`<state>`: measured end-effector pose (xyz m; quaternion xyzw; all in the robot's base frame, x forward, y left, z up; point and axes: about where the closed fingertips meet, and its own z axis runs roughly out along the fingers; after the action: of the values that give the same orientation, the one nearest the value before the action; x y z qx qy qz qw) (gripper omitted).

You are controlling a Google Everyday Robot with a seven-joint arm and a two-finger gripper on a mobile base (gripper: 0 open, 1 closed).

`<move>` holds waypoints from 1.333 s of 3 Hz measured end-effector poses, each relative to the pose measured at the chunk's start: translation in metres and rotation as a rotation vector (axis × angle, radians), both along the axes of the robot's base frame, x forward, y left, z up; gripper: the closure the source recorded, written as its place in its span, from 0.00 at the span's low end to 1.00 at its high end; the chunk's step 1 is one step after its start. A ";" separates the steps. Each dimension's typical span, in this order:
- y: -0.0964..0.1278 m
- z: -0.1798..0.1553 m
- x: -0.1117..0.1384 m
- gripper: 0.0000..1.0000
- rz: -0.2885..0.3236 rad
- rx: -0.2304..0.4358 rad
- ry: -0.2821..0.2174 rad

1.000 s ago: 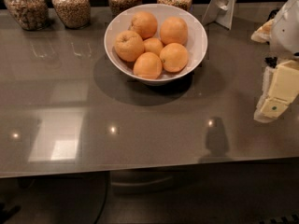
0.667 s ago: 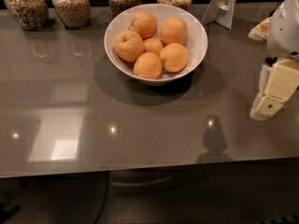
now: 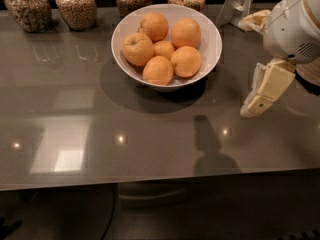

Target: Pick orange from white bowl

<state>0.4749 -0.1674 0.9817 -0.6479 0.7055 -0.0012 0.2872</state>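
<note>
The white bowl (image 3: 212, 39) stands on the grey table at the back centre. It holds several oranges (image 3: 158, 70); the nearest ones lie at the front of the pile. My gripper (image 3: 256, 104) hangs at the right side of the view, above the table, to the right of the bowl and a little nearer the front. It points down and to the left. It holds nothing and is apart from the bowl.
Several glass jars of grain (image 3: 76, 5) line the table's back edge behind the bowl. A white stand (image 3: 239, 1) rises at the back right. The table's front edge (image 3: 150, 181) runs across the lower view.
My gripper has shifted a little to the left, toward the bowl. The bowl and oranges have not moved.
</note>
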 end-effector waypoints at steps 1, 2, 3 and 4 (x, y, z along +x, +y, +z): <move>0.038 0.010 0.022 0.00 0.112 0.149 -0.078; 0.038 0.010 0.022 0.00 0.112 0.149 -0.079; 0.046 0.010 0.037 0.00 0.156 0.131 -0.126; 0.064 0.012 0.069 0.00 0.224 0.127 -0.202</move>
<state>0.5443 -0.1035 0.9933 -0.6996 0.5952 0.0103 0.3952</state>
